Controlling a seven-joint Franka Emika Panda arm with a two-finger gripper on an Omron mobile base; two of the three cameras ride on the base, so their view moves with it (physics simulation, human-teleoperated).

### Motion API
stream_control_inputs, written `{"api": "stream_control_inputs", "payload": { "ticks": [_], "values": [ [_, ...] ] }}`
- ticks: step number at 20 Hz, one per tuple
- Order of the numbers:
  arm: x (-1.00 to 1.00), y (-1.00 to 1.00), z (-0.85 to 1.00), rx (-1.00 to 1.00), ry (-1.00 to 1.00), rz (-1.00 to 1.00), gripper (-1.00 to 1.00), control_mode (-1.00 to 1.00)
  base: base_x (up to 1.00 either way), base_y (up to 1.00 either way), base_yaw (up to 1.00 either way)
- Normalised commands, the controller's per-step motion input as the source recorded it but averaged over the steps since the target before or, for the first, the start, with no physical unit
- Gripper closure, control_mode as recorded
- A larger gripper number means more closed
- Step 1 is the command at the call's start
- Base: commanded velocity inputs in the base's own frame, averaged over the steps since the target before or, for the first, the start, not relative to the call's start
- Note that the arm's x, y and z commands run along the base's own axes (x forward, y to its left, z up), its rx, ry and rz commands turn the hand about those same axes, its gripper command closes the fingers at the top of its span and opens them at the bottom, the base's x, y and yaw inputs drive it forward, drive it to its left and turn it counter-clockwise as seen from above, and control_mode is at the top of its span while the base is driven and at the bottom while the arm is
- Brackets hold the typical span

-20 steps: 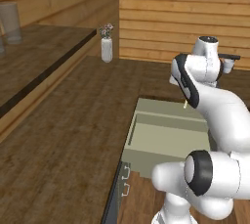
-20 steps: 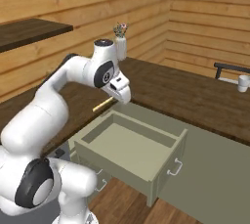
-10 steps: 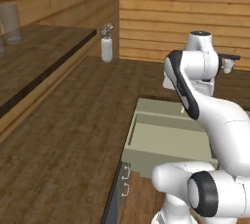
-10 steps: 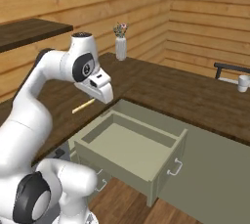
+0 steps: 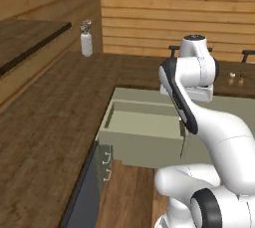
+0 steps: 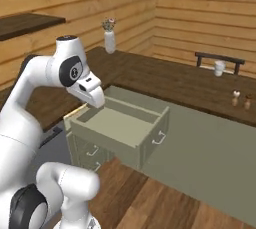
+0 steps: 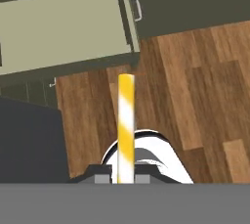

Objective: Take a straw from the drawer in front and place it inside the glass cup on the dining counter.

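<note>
In the hand view the fingers (image 7: 126, 179) sit at the bottom centre, clenched on the straw (image 7: 126, 125). The straw runs straight up the frame from between the two tips, yellow with paler bands, its free end near the middle of the picture. Behind that end lies the wood floor (image 7: 195, 86), and above it, in the upper left, the open drawer (image 7: 63, 27) with its pale green inside bare. A small metal handle (image 7: 138, 9) shows on the cabinet front at the upper centre.

In the right base view the drawer (image 6: 117, 125) stands pulled out at the centre of the frame. The hand hangs at centre left, just over the drawer's left rear corner, and a thin bit of the straw (image 6: 75, 111) shows below it at its left. The cup (image 6: 219, 67) stands in the upper right on the dark desk (image 6: 165, 80), well apart from the hand and the straw. A white vase (image 6: 110, 40) with flowers stands on the same desk at the upper centre left.

In the left base view the drawer (image 5: 142, 127) lies at centre, with the arm's upper part rising over its right rear. The vase (image 5: 86, 43) stands in the upper left.
</note>
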Motion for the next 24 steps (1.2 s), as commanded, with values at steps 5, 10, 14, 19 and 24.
{"api": "stream_control_inputs", "payload": {
  "ticks": [5,10,14,19,24],
  "values": [
    [0.00,0.00,0.00,0.00,0.00,0.00,1.00,1.00,-0.34,-1.00,-0.16],
    [0.00,0.00,0.00,0.00,0.00,0.00,1.00,1.00,-0.12,-1.00,-0.12],
    [0.00,0.00,0.00,0.00,0.00,0.00,1.00,1.00,-0.03,-1.00,-0.14],
    [0.00,0.00,0.00,0.00,0.00,0.00,1.00,1.00,0.00,-1.00,-0.16],
    [0.00,0.00,0.00,0.00,0.00,0.00,1.00,1.00,0.00,-1.00,-0.14]
  ]
}}
